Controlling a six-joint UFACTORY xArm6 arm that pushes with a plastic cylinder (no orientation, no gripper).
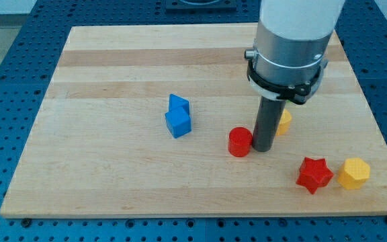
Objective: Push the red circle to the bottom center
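Red circle (240, 142): you'll find it low and right of the board's (113, 81) middle, well clear of the bottom edge.
My tip (261, 149): touching the red circle's right side (no claw here, just a bare rod).
Blue blocks (178, 116): left of the red circle, two touching, open wood between.
Yellow block (284, 122): up-right of the red circle, half hidden by the rod.
Red star (314, 175): down-right of the red circle.
Yellow hexagon (353, 173): beside the red star.
Room: bare wood lies below and down-left of the red circle.
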